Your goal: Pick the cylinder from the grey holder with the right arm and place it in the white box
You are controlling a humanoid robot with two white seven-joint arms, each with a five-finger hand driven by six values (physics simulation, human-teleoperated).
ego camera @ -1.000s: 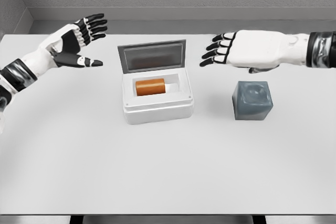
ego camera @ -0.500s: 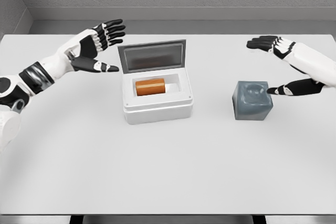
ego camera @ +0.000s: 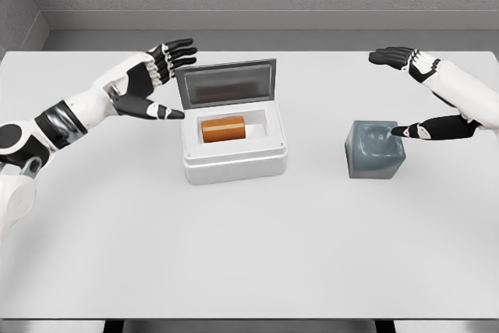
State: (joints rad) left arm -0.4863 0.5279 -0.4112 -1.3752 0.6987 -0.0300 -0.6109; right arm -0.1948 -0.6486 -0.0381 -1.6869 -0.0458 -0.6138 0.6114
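An orange cylinder (ego camera: 223, 129) lies on its side inside the white box (ego camera: 234, 163), whose grey lid (ego camera: 226, 83) stands open at the back. The grey holder (ego camera: 375, 150) stands to the right of the box with nothing in its top hollow. My right hand (ego camera: 399, 91) hovers open above and just right of the holder, thumb tip over its right edge. Close to the lid's left edge, my left hand (ego camera: 167, 76) is held open, fingers spread.
The white table (ego camera: 249, 247) stops short of a grey back wall. Its front edge runs along the bottom of the view.
The right hand drew back from beside the box to the holder's right side and turned. The left hand moved right, up to the lid's left edge.
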